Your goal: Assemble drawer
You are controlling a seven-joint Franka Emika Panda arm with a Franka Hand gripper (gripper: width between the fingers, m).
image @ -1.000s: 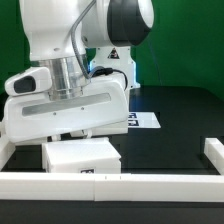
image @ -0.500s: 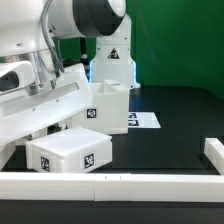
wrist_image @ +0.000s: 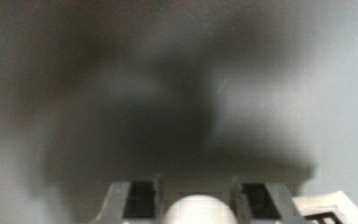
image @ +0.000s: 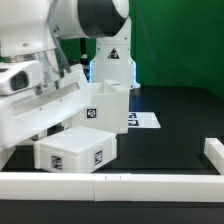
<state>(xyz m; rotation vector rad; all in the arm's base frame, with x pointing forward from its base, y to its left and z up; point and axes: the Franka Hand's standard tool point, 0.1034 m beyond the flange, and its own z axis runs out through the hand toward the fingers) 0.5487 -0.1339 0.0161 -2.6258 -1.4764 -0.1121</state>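
In the wrist view my gripper (wrist_image: 197,206) has its two dark fingers (wrist_image: 140,200) closed on a white rounded knob (wrist_image: 197,212); the rest of that view is blur. In the exterior view a shallow white drawer tray (image: 78,150) with a square tag sits low over the black table under my tilted white hand (image: 55,100). The hand hides the fingertips and the knob there. The tall white casing (image: 112,105), also tagged, stands just behind the tray.
The marker board (image: 147,120) lies flat to the exterior view's right of the casing. A low white rail (image: 120,182) edges the front of the table, with another rail piece (image: 213,152) at the right. The arm's base (image: 112,55) stands behind.
My hand has swung round and tilted, and the tray has turned with it, so its tagged side now faces the camera. In the last half second it shifted slightly to the exterior view's right.
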